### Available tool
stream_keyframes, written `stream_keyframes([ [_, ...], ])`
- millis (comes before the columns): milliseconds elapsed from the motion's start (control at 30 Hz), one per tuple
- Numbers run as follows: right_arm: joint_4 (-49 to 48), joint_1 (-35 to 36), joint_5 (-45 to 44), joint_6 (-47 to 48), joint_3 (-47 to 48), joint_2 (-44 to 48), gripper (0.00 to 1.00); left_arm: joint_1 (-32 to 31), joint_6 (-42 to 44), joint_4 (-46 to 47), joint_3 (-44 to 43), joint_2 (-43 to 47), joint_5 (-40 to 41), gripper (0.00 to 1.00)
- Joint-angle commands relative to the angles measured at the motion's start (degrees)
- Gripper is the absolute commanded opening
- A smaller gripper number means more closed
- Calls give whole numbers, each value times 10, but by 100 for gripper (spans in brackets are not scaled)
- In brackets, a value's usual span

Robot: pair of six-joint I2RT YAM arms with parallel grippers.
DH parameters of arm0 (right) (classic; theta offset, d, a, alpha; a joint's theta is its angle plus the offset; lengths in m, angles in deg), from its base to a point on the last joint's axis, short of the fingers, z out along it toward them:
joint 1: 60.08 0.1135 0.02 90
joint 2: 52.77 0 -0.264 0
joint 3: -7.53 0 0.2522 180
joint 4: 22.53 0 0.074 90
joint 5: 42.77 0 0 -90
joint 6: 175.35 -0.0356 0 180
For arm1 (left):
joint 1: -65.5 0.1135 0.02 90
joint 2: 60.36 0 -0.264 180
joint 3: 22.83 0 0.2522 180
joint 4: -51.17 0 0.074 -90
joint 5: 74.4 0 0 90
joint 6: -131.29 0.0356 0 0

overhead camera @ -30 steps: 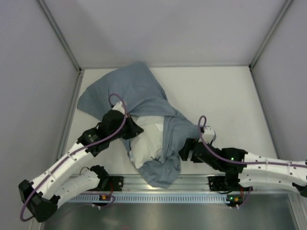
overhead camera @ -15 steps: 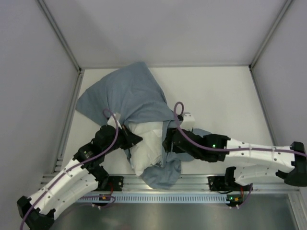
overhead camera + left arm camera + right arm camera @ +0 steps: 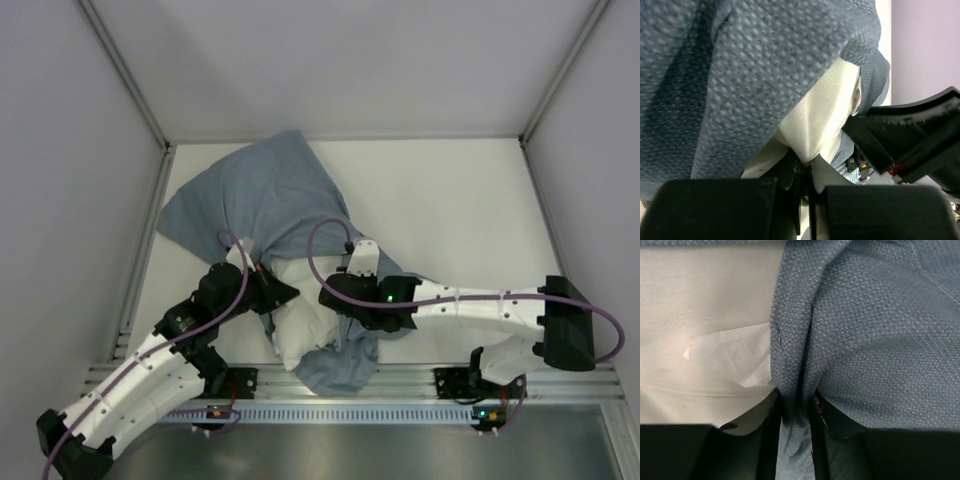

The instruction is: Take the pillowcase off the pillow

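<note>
Pinching the pillow [image 3: 815, 120] at its left is the left tool [image 3: 805, 167]; the right tool [image 3: 796, 407] is closing on a pillowcase [image 3: 870, 315] fold opposite.

pillowcase [image 3: 262, 195]: blue-grey cloth with a fine dotted weave, rumpled. Its bulk spreads toward the upper left of the top view, and a bunched strip runs down the centre to a heap at lower centre.
pillow [image 3: 296, 318]: plain white, partly bared just left of lower centre. Its upper end lies under the cloth, and a pale crinkled tag lies on it.
</note>
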Motion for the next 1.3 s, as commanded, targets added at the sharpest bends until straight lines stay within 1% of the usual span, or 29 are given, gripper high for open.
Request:
stream_keyframes([
  [0, 64, 9, -65, -45, 36, -23, 22, 0, -8, 44, 1, 23, -16, 0],
  [67, 76, 8, -78, -62, 23, -13, 14, 0, -5, 39, -1, 34, -16, 0],
  [100, 86, 9, -82, -72, 17, -6, 11, 0, -4, 29, -7, 37, -14, 0],
  [133, 90, 8, -88, -77, 10, 11, 11, 0, -2, 22, -10, 44, -10, 0],
  [200, 95, 8, -95, -85, -19, 34, 8, 0, 5, 3, -22, 46, -6, 0],
  [233, 94, 8, -102, -87, -30, 59, 5, 0, 7, -3, -26, 51, -4, 0],
  [267, 96, 2, -104, -89, -55, 70, 0, 0, 10, -7, -29, 52, -4, 0],
  [400, 99, -29, -104, -102, -125, 132, 0, 0, 12, -42, -49, 76, 11, 0],
  [433, 99, -38, -104, -102, -138, 156, 0, 0, 13, -64, -63, 88, 15, 0],
  [500, 100, -71, -105, -99, -176, 179, 0, 0, 18, -90, -83, 107, 33, 0],
  [533, 98, -95, -103, -99, -187, 201, 0, 0, 21, -121, -109, 113, 40, 0],
  [633, 98, -125, -102, -90, -220, 233, 0, 0, 33, -165, -154, 125, 72, 0],
  [667, 98, -141, -100, -86, -229, 238, 0, 0, 39, -191, -183, 126, 85, 0],
  [767, 99, -164, -97, -79, -241, 248, 0, 0, 48, -222, -221, 122, 100, 0],
  [933, 97, -201, -91, -67, -250, 253, 0, 0, 50, -239, -233, 126, 109, 0],
  [1033, 75, -202, -79, -38, -238, 247, 0, 0, 46, -238, -226, 118, 100, 0],
  [1100, 58, -202, -62, 5, -226, 243, 0, 0, 44, -232, -221, 111, 94, 0],
  [1133, 44, -201, -35, 21, -211, 243, 3, 0, 44, -221, -211, 110, 88, 0],
  [1167, 44, -201, -24, 39, -205, 246, 29, 0, 44, -215, -206, 108, 87, 0],
  [1200, 44, -201, -6, 47, -199, 261, 40, 0, 43, -209, -199, 105, 85, 0],
  [1233, 50, -201, -3, 50, -194, 274, 45, 0, 42, -195, -182, 103, 80, 0],
  [1267, 56, -201, -3, 42, -194, 290, 48, 0, 40, -185, -173, 101, 76, 0],
])
